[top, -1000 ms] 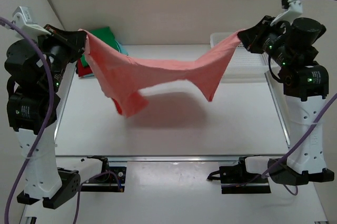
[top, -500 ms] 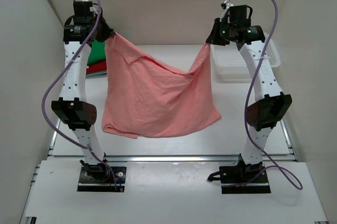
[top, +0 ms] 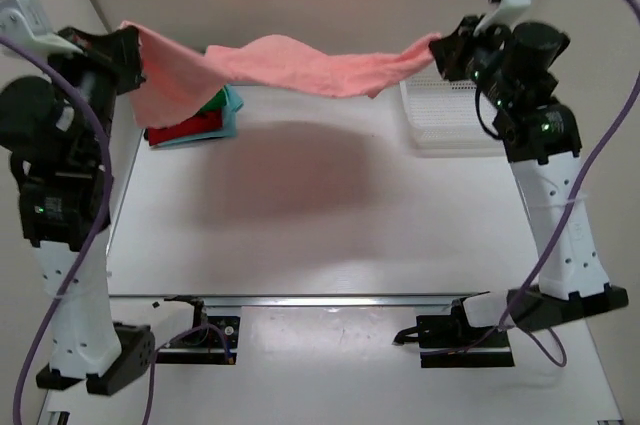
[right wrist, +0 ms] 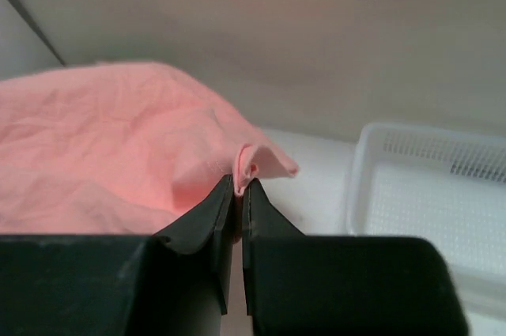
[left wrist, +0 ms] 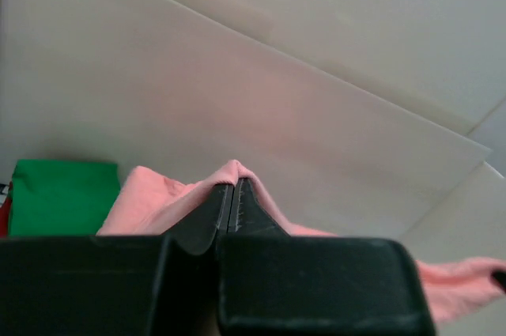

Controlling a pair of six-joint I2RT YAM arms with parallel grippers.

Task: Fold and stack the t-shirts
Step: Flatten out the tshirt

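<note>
The salmon-pink t-shirt [top: 290, 63] hangs stretched in the air between both grippers, well above the table's far part. My left gripper [top: 133, 42] is shut on its left end, seen pinched at the jaws in the left wrist view [left wrist: 232, 184]. My right gripper [top: 440, 48] is shut on its right end, with a fold of cloth [right wrist: 261, 160] poking out above the jaws. A stack of folded shirts lies at the far left: green [top: 212, 105] on red [top: 185, 129] on light teal [top: 231, 117], partly hidden by the pink cloth. The green one also shows in the left wrist view [left wrist: 63, 205].
A white plastic mesh basket [top: 440, 120] stands at the far right of the table, also in the right wrist view [right wrist: 431, 201]. The white table surface [top: 320, 215] lies below the hanging shirt, walled on three sides.
Both arms have swung back up and outward. The shirt, draped down onto the table half a second ago, is now lifted and pulled into a near-horizontal band.
</note>
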